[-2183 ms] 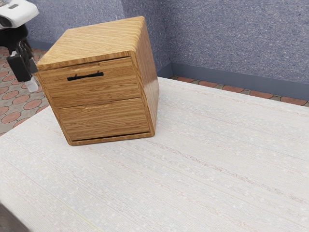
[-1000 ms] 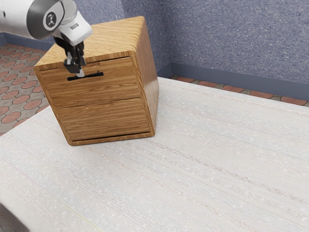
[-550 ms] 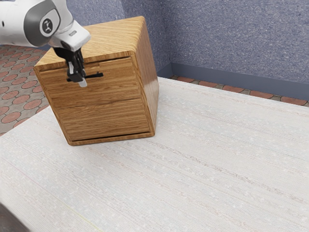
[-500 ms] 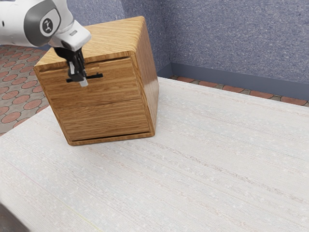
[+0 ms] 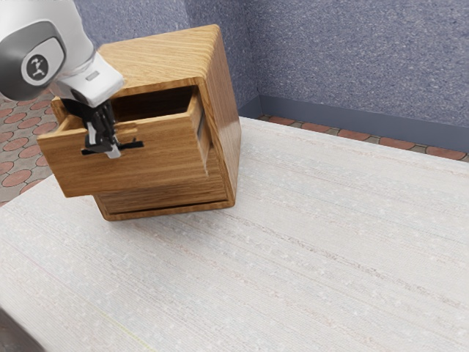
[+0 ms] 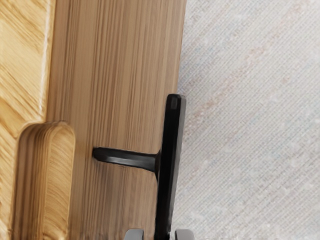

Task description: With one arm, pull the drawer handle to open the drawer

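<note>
The wooden cabinet (image 5: 216, 81) sat at the far corner of the pale table (image 5: 330, 249), on the exterior view's left. Its top drawer (image 5: 146, 165) stuck out of the cabinet toward that view's lower left, with its front panel upright and facing the same way. The black handle (image 5: 130, 145) lay flat across the upper part of that panel. Its long axis ran sideways along the drawer front and rose slightly toward the exterior view's right.

The gripper (image 5: 104, 143) came down from above and pinched the handle from two sides, a little left of the bar's middle. In the wrist view the bar (image 6: 169, 165) stood off the panel (image 6: 120, 75) on a short post, and a grey fingertip (image 6: 133, 234) pressed against each side of it.

Half a second before, the drawer front was nearly flush with the cabinet. Since then it had slid well out, showing the dark hollow behind it. The hand had travelled with it, down and toward the exterior view's left. The cabinet itself had stayed put.
</note>
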`<control>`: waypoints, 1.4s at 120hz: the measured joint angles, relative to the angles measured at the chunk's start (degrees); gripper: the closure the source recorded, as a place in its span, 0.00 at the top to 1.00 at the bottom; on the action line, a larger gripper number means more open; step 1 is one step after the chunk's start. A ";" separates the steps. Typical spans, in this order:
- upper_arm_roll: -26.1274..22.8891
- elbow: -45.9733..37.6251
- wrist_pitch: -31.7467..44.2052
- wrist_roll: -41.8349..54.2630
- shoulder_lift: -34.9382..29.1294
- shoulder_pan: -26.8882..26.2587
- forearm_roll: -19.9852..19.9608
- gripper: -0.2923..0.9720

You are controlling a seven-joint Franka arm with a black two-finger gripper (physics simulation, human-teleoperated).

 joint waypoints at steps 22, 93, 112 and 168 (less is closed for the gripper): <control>-0.01 -6.89 0.44 -1.09 -6.33 0.35 0.03 0.25; -0.23 -21.22 0.67 -5.84 -19.91 -7.59 6.32 0.25; -2.63 -23.50 0.50 -7.56 -22.74 -7.73 8.37 0.25; -3.68 -25.58 -0.02 -11.63 -24.87 -7.70 9.65 0.36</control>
